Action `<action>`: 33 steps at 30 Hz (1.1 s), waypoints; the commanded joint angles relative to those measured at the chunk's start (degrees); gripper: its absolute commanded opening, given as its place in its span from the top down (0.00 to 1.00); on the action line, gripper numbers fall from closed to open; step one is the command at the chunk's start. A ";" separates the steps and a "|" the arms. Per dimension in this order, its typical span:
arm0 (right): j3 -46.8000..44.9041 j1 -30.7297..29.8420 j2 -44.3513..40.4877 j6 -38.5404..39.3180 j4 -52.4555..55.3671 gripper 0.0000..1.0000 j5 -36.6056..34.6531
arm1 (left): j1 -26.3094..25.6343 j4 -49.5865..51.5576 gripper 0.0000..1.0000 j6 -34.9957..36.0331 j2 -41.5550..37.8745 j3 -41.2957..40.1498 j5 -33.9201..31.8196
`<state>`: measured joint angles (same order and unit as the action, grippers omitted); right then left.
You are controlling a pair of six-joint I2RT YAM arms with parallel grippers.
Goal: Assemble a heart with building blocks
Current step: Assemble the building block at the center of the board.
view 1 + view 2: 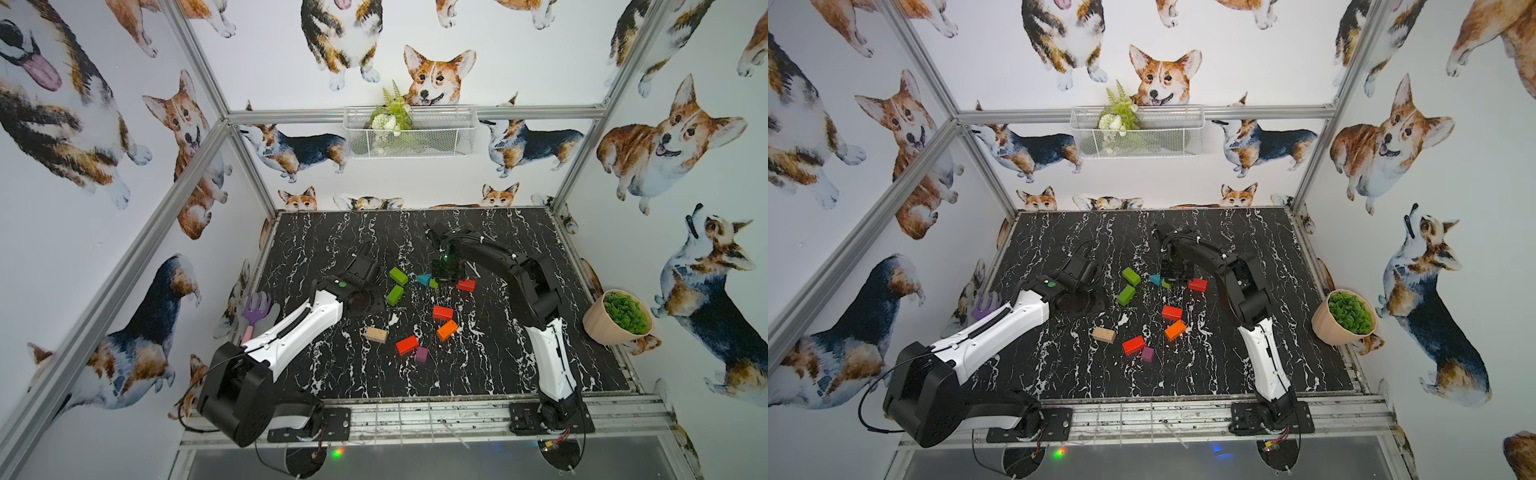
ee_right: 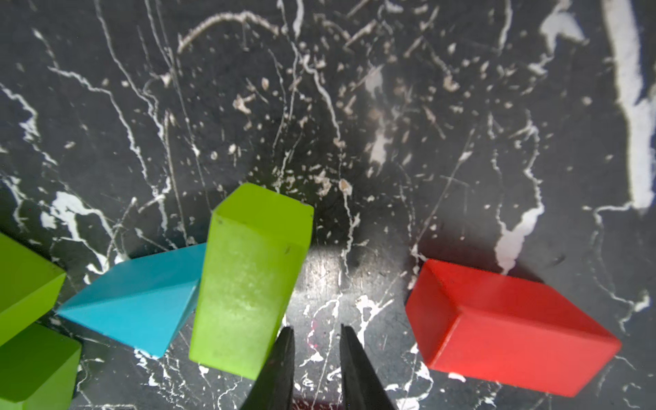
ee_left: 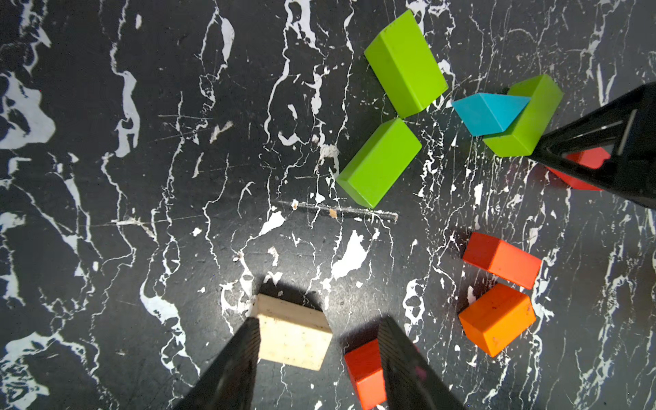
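Right gripper (image 2: 317, 328): jaws partly open, empty, low over black marble-pattern table (image 1: 498, 374), far centre. Just left of it, green wooden brick (image 2: 248, 284) touching teal wooden triangle (image 2: 135, 305). Red wooden brick (image 2: 504, 326) to right, apart.

Left gripper (image 3: 319, 321): jaws apart, empty, hovering left of centre.

Blocks form loose ring mid-table: beige wooden brick (image 1: 376, 335) near-left, purple wooden cube (image 1: 421, 354) nearest, orange wooden brick (image 1: 447, 330) right.

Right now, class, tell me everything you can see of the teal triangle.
The teal triangle is a small triangular block, evenly painted teal, seemingly wood, with sharp edges and no visible damage. It lies on the black marbled table, one corner touching the side of a green brick. Nothing grips it.
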<state>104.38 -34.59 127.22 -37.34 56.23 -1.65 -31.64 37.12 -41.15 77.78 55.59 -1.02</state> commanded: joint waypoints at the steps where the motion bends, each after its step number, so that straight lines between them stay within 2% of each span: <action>1: 0.65 -0.37 0.18 -0.01 1.47 0.75 -0.37 | 0.09 0.67 0.43 -0.34 -0.26 0.22 -0.88; 5: -0.05 -0.74 -0.74 -0.54 2.23 0.74 -1.43 | 0.09 0.67 0.43 -0.34 -0.18 0.13 -0.87; 7: -1.06 -0.85 -1.83 -1.07 2.22 0.65 -1.84 | 0.09 0.58 0.43 -0.34 -0.13 0.04 -0.78; 8: -1.55 -1.07 -2.49 -1.23 2.33 0.55 -2.25 | 0.09 0.50 0.43 -0.34 -0.08 0.04 -0.80; 10: -2.29 -1.63 -3.46 -1.14 2.14 0.43 -3.09 | 0.09 0.49 0.43 -0.25 -0.08 0.04 -0.83; 12: -2.84 -2.77 -4.33 -0.59 2.04 0.39 -3.71 | 0.09 0.49 0.43 -0.27 -0.10 0.13 -0.87; 19: -1.27 -4.35 -1.88 0.43 2.66 0.44 -4.18 | 0.09 0.49 0.43 -0.08 0.40 0.39 -1.00; 33: 3.99 -3.91 2.24 1.83 4.24 0.46 -6.24 | 0.09 1.02 0.43 0.01 0.22 0.48 -1.26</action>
<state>107.74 -38.63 129.14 -35.90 58.43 -6.48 -31.64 37.19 -41.06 77.89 55.57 -1.45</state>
